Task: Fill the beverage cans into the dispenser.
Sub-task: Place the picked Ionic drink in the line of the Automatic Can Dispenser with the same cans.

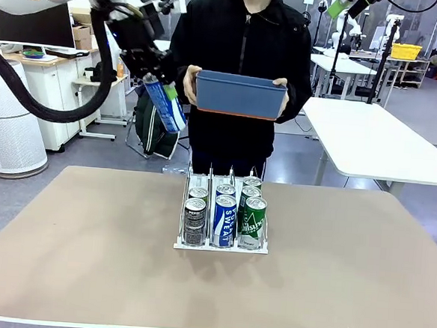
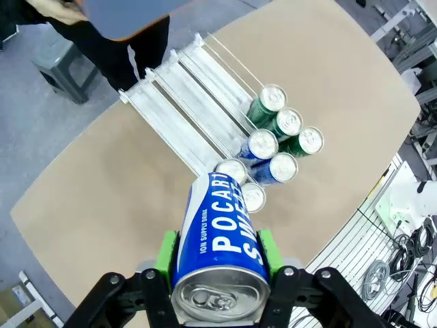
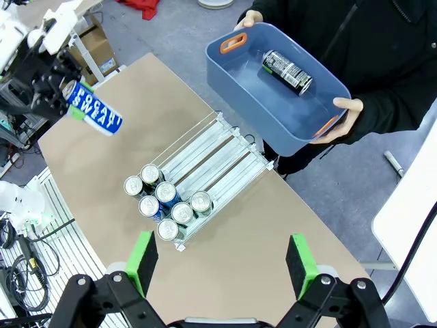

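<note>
— Blue can (image 2: 220, 232) was clamped in the left gripper (image 2: 217, 249), up in the air left of the dispenser (image 1: 220, 247)?
— Yes, and the right gripper (image 3: 222, 263) gaped empty; seven cans (image 1: 225, 213) stood at the lanes' near end.

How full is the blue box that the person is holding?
Almost empty. From above, the blue box has just one black can lying on its side on its bare bottom.
</note>
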Robot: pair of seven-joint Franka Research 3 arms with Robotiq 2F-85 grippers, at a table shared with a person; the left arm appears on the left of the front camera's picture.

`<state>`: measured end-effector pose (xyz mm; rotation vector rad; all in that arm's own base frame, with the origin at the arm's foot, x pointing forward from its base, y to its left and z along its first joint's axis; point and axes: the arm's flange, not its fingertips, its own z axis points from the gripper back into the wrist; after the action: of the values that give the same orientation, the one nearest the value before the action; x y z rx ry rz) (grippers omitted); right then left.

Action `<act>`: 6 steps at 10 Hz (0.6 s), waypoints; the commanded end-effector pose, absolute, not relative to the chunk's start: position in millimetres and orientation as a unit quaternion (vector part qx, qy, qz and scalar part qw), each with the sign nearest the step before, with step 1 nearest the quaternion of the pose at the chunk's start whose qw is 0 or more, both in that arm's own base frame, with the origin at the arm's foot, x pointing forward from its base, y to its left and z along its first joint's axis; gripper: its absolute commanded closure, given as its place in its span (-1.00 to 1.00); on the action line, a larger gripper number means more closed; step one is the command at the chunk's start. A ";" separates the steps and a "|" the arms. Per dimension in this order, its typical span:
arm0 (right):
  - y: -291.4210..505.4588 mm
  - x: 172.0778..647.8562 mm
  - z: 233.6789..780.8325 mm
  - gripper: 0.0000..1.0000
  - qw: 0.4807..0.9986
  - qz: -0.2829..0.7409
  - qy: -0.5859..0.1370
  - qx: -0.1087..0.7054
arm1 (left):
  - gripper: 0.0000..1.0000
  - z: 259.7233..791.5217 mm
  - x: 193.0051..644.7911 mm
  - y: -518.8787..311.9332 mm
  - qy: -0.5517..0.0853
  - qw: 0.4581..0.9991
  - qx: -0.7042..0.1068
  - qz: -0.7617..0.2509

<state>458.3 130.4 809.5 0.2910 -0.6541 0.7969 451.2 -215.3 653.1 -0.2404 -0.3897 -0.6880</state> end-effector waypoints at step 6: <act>129.9 457.3 809.7 -1.00 0.860 0.380 -0.311 0.139 | -0.15 583.2 388.3 -298.4 -0.233 0.903 -0.053 -0.356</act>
<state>458.3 130.5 809.9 0.2909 -0.6547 0.7972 392.2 -302.2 584.4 -0.1252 -0.4476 -0.7391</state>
